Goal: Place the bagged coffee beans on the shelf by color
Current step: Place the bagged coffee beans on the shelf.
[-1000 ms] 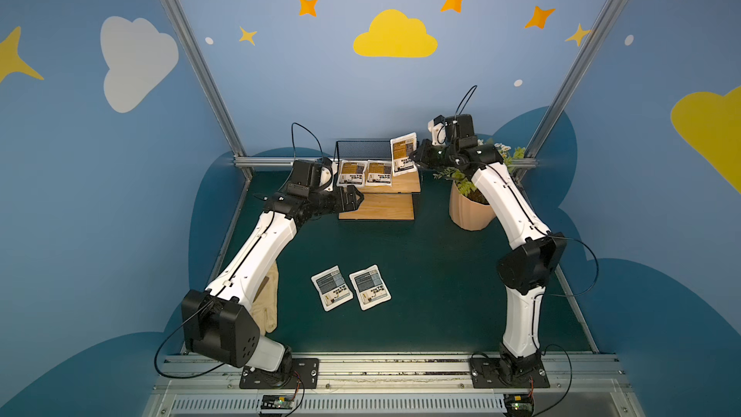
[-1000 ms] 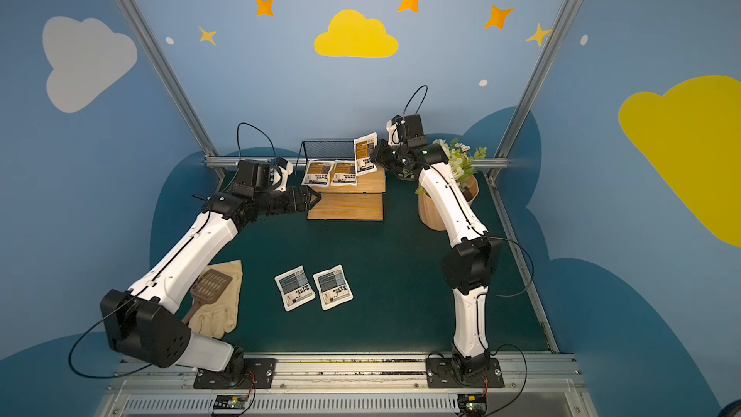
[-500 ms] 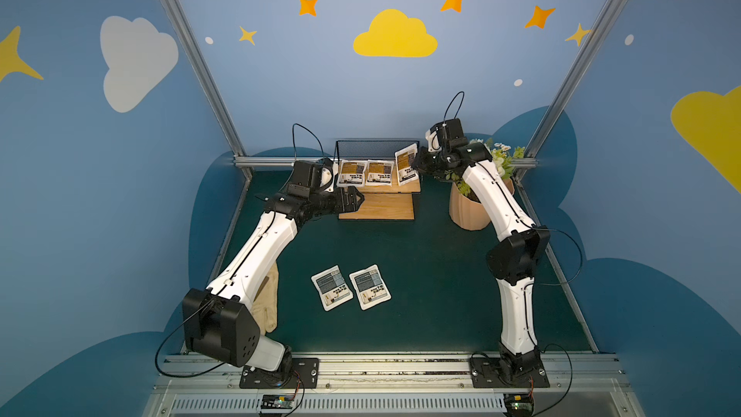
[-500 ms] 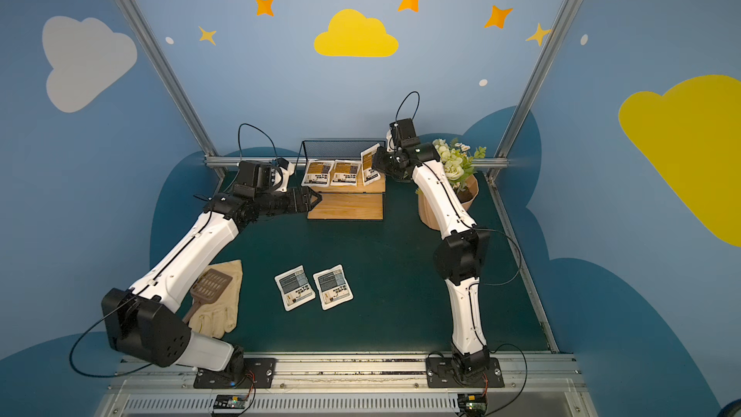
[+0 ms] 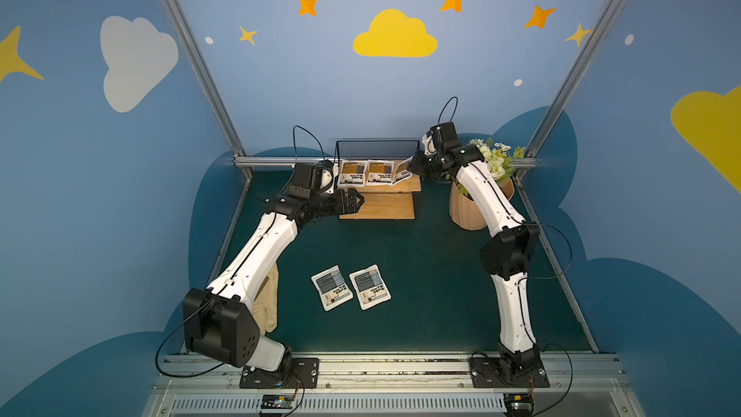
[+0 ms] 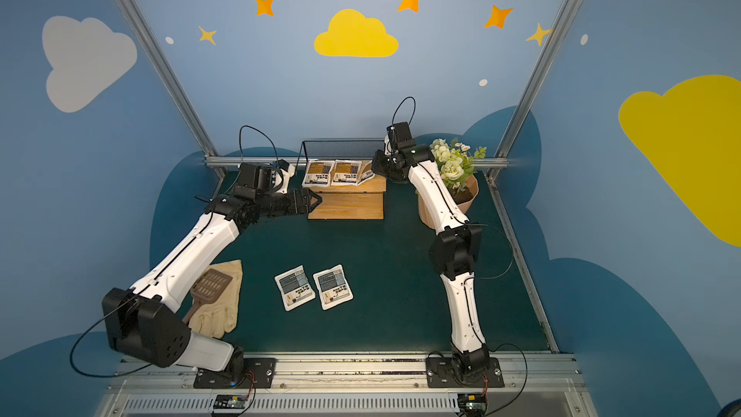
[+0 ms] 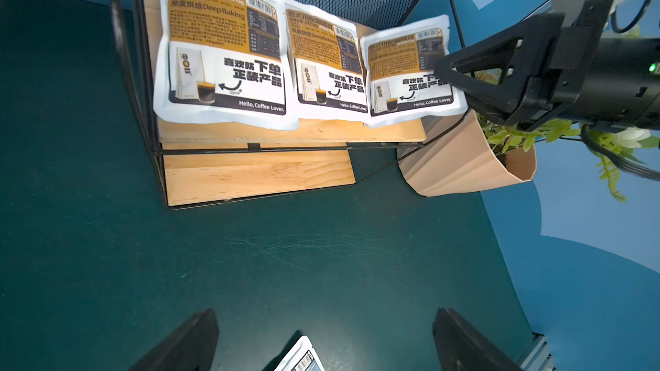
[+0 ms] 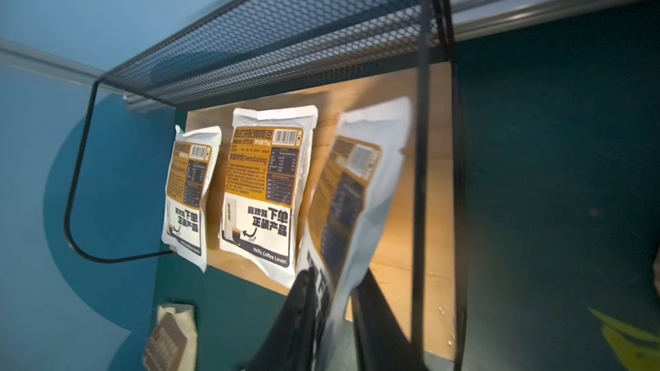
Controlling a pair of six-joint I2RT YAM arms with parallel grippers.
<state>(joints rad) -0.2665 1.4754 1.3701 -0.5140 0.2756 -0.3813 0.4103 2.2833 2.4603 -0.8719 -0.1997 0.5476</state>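
Right wrist view: found the right gripper (image 8: 334, 280) with jaws narrowly parted around one edge of the third orange pouch (image 8: 357, 190), blurred, tilted over the upper board of the shelf (image 7: 257, 173). Noted first orange pouch (image 7: 221, 51) and second orange pouch (image 7: 326, 62) flat beside it. Found the left gripper (image 7: 325, 315) with jaws wide, empty, near the lower board. Spotted left grey-blue pouch (image 5: 332, 287) beside right grey-blue pouch (image 5: 369, 286) on the table (image 5: 433, 274), well apart from the shelf.
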